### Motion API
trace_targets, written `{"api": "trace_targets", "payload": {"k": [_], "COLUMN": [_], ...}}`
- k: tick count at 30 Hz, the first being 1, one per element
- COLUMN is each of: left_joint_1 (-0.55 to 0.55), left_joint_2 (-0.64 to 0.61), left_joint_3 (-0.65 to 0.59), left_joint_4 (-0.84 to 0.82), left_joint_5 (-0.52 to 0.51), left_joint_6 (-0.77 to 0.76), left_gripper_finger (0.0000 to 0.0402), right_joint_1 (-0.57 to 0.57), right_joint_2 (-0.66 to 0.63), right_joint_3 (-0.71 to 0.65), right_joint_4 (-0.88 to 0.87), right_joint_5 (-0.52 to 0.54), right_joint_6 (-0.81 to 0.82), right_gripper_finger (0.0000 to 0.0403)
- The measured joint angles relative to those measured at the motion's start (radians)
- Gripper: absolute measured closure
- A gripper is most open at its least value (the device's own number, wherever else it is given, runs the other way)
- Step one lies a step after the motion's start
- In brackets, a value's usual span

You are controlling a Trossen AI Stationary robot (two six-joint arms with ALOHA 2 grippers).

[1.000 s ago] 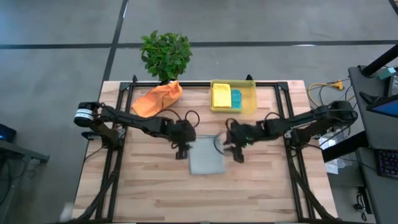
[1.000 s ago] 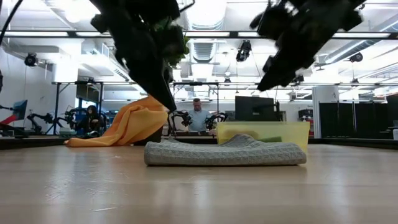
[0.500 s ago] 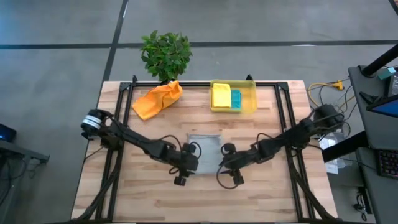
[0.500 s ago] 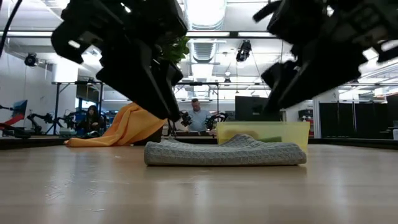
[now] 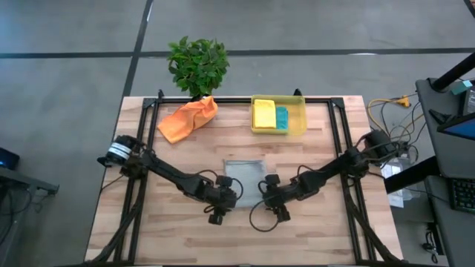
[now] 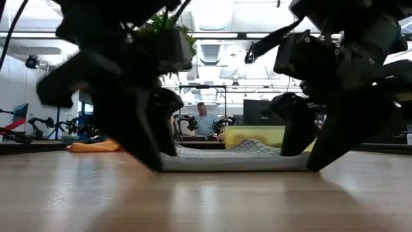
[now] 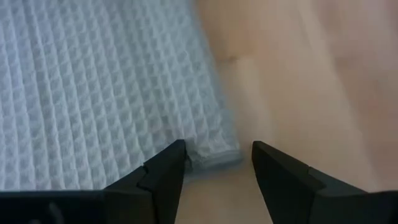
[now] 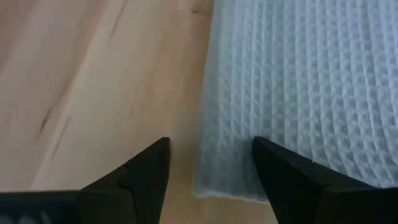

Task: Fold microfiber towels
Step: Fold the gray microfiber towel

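The light grey towel (image 5: 243, 172) is lying flat, folded, at the middle of the wooden table (image 5: 185, 237). Its two near corners are being straddled by the left gripper (image 7: 214, 163) and the right gripper (image 8: 211, 163), whose jaws are being held apart, gripping nothing. The orange towel (image 5: 187, 118) is lying crumpled at the far edge beside the yellow bin (image 5: 295, 124).

You won't find any readable text, label, brand, number or sign in these views.
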Motion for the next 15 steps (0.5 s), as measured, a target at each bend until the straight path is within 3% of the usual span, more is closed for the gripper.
{"api": "trace_targets", "payload": {"k": [8, 15], "left_joint_1": [-0.007, -0.019], "left_joint_2": [0.072, 0.072], "left_joint_3": [0.024, 0.022], "left_joint_4": [0.025, 0.019], "left_joint_5": [-0.047, -0.123], "left_joint_6": [-0.098, -0.098], "left_gripper_finger": [0.0226, 0.0255], "right_joint_1": [0.014, 0.032], "right_joint_2": [-0.01, 0.011], "right_joint_3": [-0.005, -0.005], "right_joint_4": [-0.04, -0.056], "right_joint_5": [0.088, 0.146], "right_joint_6": [0.008, 0.01], "right_gripper_finger": [0.019, 0.0248]}}
